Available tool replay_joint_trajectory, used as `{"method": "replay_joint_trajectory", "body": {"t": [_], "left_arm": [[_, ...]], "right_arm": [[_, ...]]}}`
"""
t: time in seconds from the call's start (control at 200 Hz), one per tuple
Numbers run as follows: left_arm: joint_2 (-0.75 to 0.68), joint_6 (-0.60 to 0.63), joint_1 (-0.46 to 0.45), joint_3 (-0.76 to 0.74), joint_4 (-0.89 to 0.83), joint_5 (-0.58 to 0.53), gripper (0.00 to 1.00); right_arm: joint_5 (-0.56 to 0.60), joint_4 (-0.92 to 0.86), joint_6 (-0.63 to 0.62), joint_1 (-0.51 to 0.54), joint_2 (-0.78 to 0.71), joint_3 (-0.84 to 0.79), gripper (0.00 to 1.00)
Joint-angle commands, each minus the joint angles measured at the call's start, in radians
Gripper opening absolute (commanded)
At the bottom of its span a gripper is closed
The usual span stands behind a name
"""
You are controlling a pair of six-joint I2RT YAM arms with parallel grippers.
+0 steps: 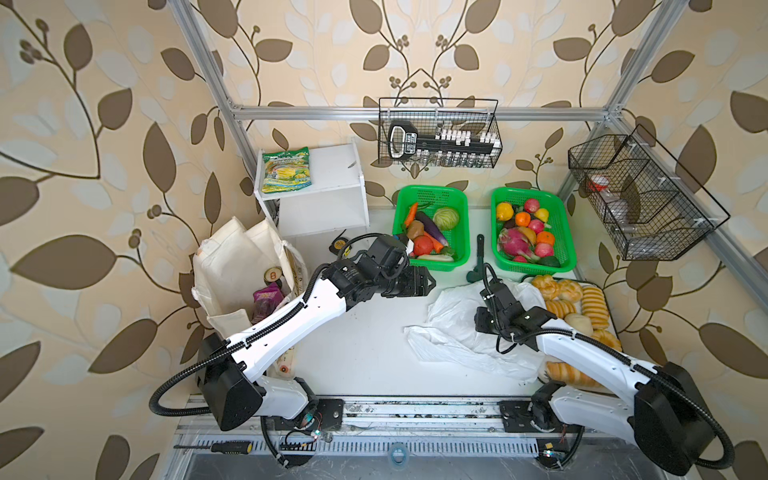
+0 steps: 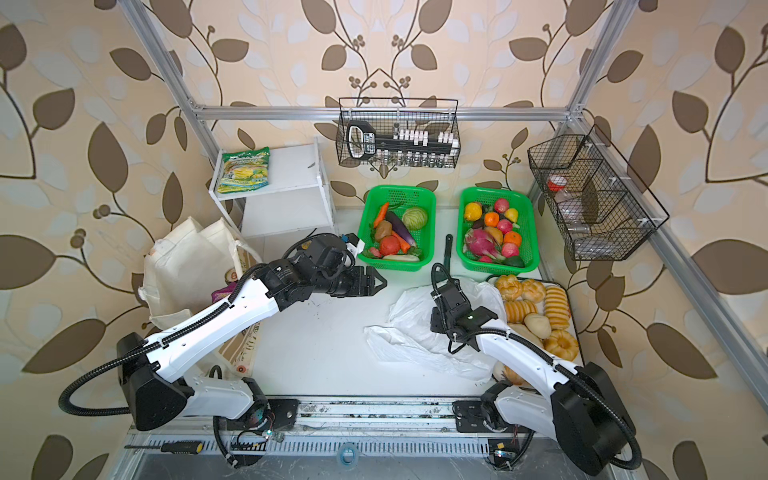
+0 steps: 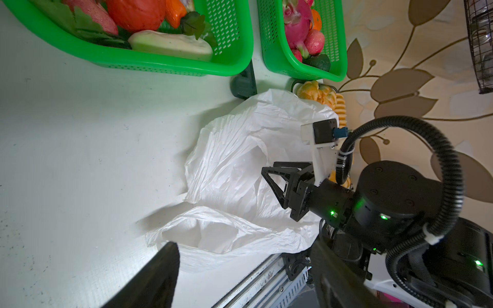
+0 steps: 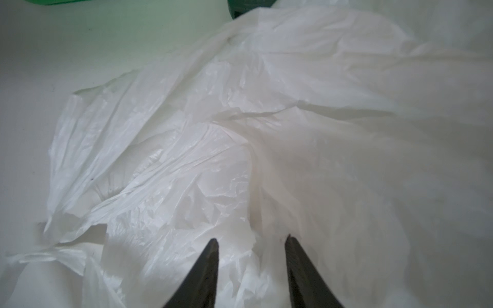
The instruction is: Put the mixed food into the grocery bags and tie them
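The cream canvas tote (image 1: 232, 266) (image 2: 187, 257) stands open at the left, holding a purple pouch (image 1: 266, 297) and a can (image 1: 273, 275). The cabbage (image 1: 446, 217), potato (image 1: 414, 230) and tomato (image 1: 423, 245) lie in the left green basket. The white plastic bag (image 1: 453, 320) (image 2: 415, 324) (image 3: 240, 160) lies crumpled at the right. My left gripper (image 1: 428, 282) (image 3: 245, 266) hovers open over the table's middle, holding nothing. My right gripper (image 4: 250, 240) (image 3: 266, 173) is down on the plastic bag (image 4: 240, 133), jaws apart with a fold of film between them.
Two green mesh baskets (image 1: 432, 195) (image 1: 532, 193) sit at the back with a dark green tool (image 1: 480, 257) between them. Bread rolls (image 1: 582, 303) lie on a tray at the right edge. A white shelf (image 1: 332, 174) carries a yellow-green packet (image 1: 286, 170). Wire baskets (image 1: 440, 133) hang on the walls.
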Motion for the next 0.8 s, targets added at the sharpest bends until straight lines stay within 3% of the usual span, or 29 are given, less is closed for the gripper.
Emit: {"method": "replay_joint_trajectory", "body": {"t": [0.0,0.13,0.185,0.33,0.405,0.485,0.58,0.795], "left_arm": [[-0.001,0.022,-0.001,-0.016,-0.025,-0.056,0.8],[-0.011,0.035,0.0,-0.015,-0.074,-0.125,0.82],[-0.024,0.026,0.0,-0.017,-0.093,-0.173,0.83],[-0.07,0.029,0.017,-0.012,-0.128,-0.254,0.89],[-0.097,0.036,0.043,-0.02,-0.116,-0.238,0.92],[-0.116,0.029,0.093,-0.038,-0.084,-0.146,0.94],[-0.113,0.03,0.137,-0.045,-0.084,-0.057,0.95],[-0.128,0.122,0.14,-0.059,-0.133,-0.07,0.96]], "right_arm": [[0.005,0.018,-0.03,0.009,0.039,0.002,0.27],[0.055,-0.012,-0.055,0.052,-0.019,0.033,0.0],[0.011,-0.006,-0.077,0.059,-0.074,0.041,0.0],[-0.235,-0.02,-0.167,0.032,-0.228,0.065,0.0],[-0.346,-0.036,-0.211,0.013,-0.279,0.084,0.0],[-0.45,-0.03,-0.239,-0.001,-0.309,0.107,0.0],[-0.484,-0.005,-0.218,-0.012,-0.315,0.113,0.0],[-0.579,0.08,-0.144,-0.033,-0.283,0.109,0.0]]}}
